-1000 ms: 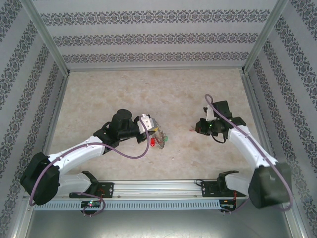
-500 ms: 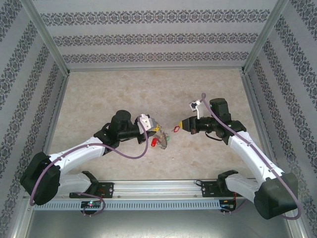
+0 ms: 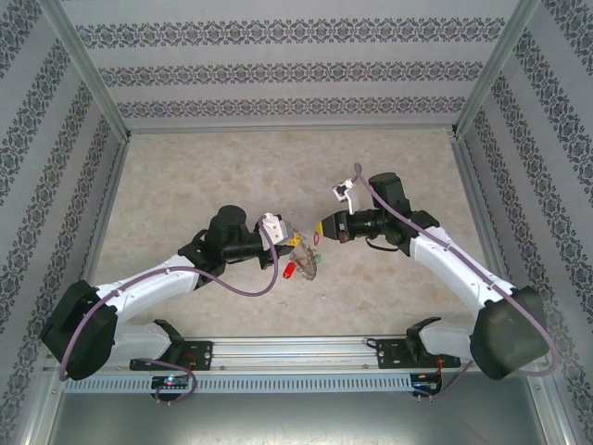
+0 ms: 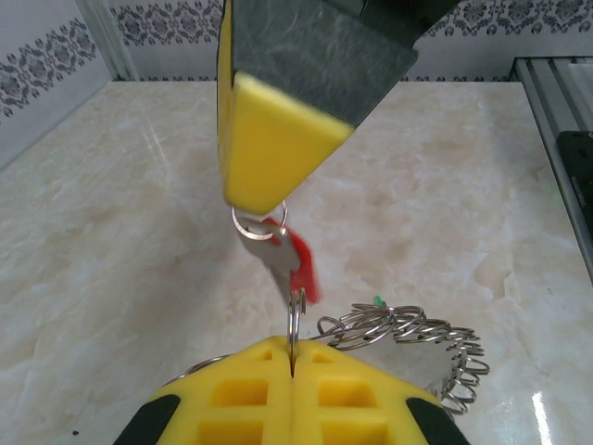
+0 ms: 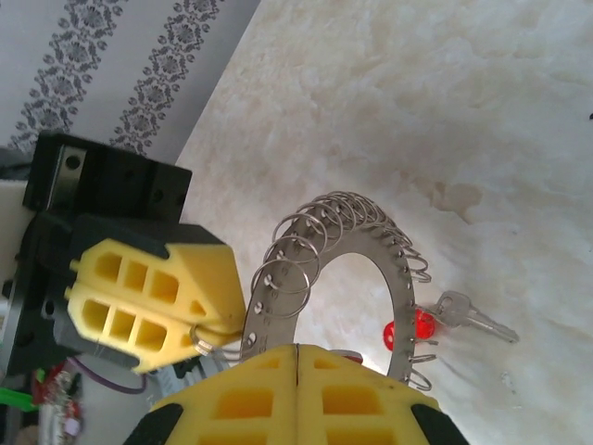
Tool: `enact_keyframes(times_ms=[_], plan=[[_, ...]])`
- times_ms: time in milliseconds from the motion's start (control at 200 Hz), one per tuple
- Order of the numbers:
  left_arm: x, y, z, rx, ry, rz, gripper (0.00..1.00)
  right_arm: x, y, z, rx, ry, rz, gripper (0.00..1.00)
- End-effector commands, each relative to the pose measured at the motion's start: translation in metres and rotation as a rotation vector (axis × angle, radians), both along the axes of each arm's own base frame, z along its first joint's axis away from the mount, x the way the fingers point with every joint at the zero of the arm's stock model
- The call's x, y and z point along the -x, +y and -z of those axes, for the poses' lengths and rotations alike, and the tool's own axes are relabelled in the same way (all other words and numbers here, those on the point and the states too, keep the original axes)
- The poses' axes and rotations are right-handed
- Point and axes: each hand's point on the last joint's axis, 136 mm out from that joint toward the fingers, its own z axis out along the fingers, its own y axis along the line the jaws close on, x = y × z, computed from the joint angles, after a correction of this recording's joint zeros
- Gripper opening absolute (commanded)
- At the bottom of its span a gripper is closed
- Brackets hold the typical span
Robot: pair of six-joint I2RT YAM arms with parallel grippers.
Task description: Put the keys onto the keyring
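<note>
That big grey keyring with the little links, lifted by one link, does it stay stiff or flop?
The keyring looks like a rigid flat metal band, so it probably keeps its shape. Its links hang loosely through holes, so it would likely swing and rattle. Its attached key probably sways too.

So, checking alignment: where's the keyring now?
Top view, near the centre: the keyring is held by the left tool, with the right tool close on its right.
</note>
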Motion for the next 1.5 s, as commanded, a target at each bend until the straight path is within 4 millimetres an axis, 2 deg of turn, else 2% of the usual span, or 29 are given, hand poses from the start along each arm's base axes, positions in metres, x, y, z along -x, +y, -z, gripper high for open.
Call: enact_keyframes(times_ms=[0,425,714,1124,1494], plan=[[-0.002,-0.005,-0.020,0.073,-0.080,-0.011,0.00,-0.001,0.011,-0.008,-0.045,0.072,-0.008,0.00],[-0.016,-0.002,-0.022,0.069,-0.127,-0.074,0.00,-0.001,0.023,-0.005,-0.072,0.178,-0.015,0.00],[-0.016,-0.004,-0.022,0.069,-0.121,-0.067,0.00,-0.003,0.031,-0.014,-0.110,0.181,-0.039,0.00],[-0.019,-0.003,-0.022,0.063,-0.128,-0.081,0.00,0.001,0.031,-0.004,-0.095,0.216,-0.043,0.00],[-0.024,0.000,-0.011,-0.004,-0.148,-0.108,0.00,0.007,0.028,-0.019,-0.144,0.227,-0.053,0.00]])
